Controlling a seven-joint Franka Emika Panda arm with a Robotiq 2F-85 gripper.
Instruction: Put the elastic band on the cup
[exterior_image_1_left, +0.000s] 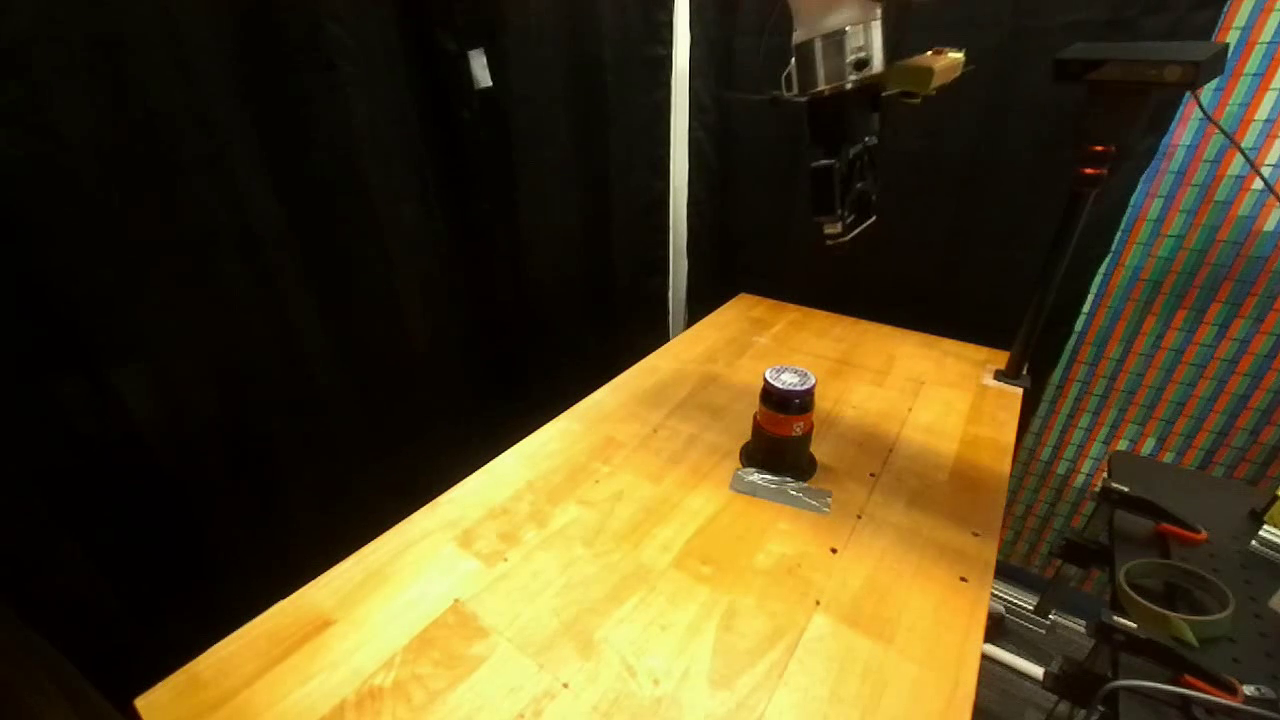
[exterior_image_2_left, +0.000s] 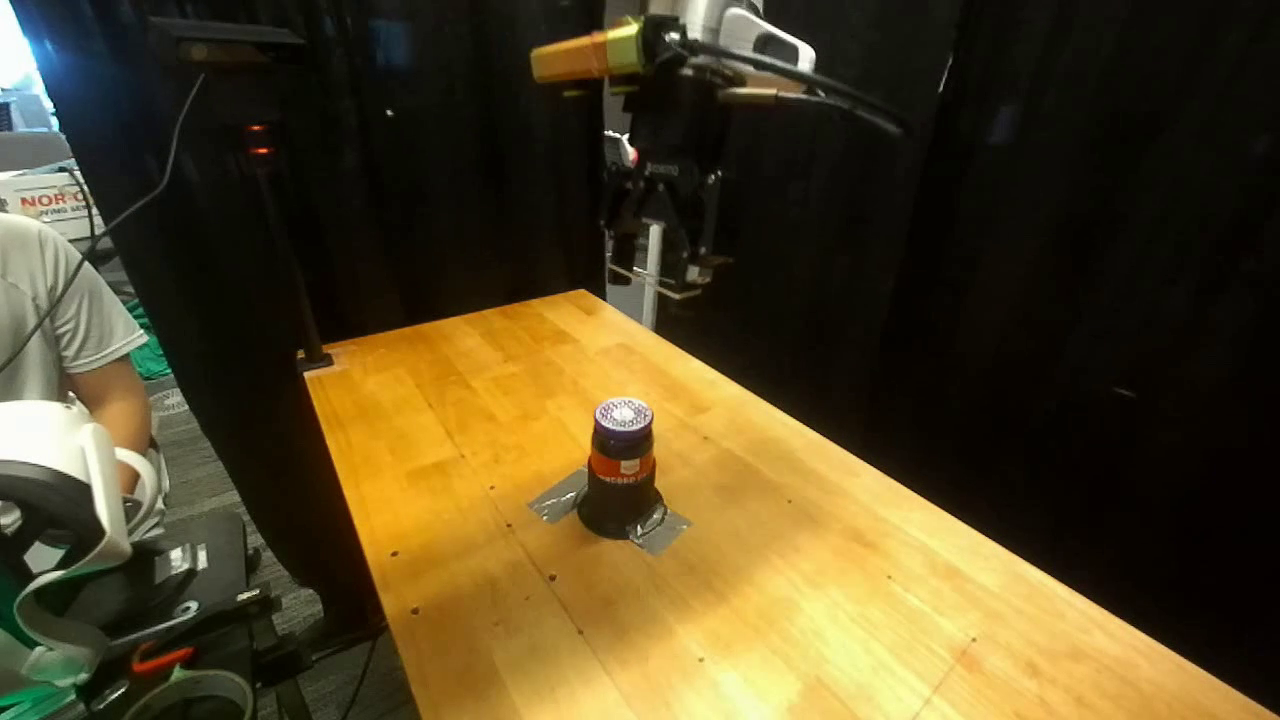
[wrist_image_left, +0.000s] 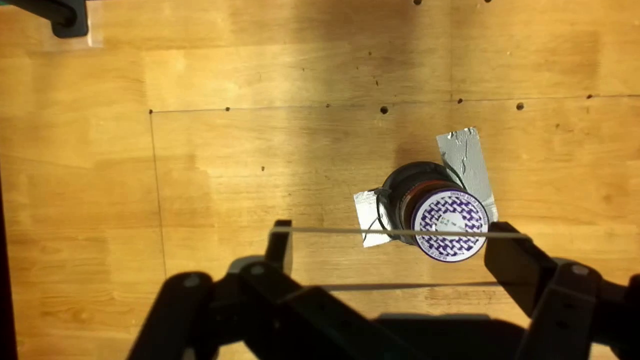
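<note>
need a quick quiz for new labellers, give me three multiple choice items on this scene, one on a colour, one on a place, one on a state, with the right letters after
1. What colour is the stripe round the cup?
A) green
B) orange-red
C) white

2. Where is the band?
A) round the cup
B) flat on the table
C) stretched across the gripper

3. How does the gripper stand?
A) open
B) shut on the cup
C) shut with nothing in it

1: B, the stripe shows orange-red in both exterior views.
2: C, the wrist view shows two strands of the band spanning the gap between the fingers.
3: A, the fingers stand well apart in the wrist view.
</note>
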